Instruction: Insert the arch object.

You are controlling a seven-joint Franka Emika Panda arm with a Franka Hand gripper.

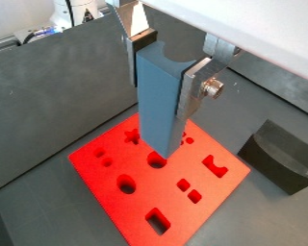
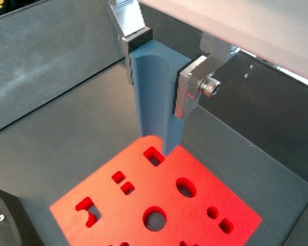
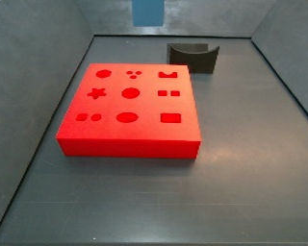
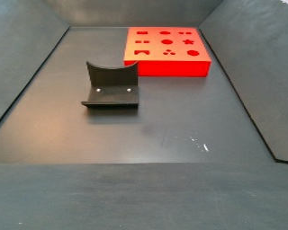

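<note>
Gripper (image 1: 161, 91) hangs above my red slab (image 1: 157, 175), silver fingers (image 1: 198, 91) clamped on a blue-grey bar (image 1: 158, 101). Slab sits by the far wall; the dark fixture (image 4: 109, 87) stands apart on open grey floor (image 4: 158, 135). I can spot the arch.

In a side view the fixture (image 3: 192, 56) stands behind the slab (image 3: 128, 108), to its right, and in the wrist views the gripper (image 1: 166, 92) hangs above the slab.

The gripper (image 1: 169, 82) is hanging above the red slab (image 3: 128, 135), its silver fingers (image 2: 192, 85) clasping an upright blue-grey bar (image 2: 151, 96). The slab is taking up the floor's middle. The fixture (image 3: 192, 56) is standing just beside the slab's far corner. Dark walls are closing in the floor. Bare floor (image 4: 171, 135) is lying open elsewhere.
</note>
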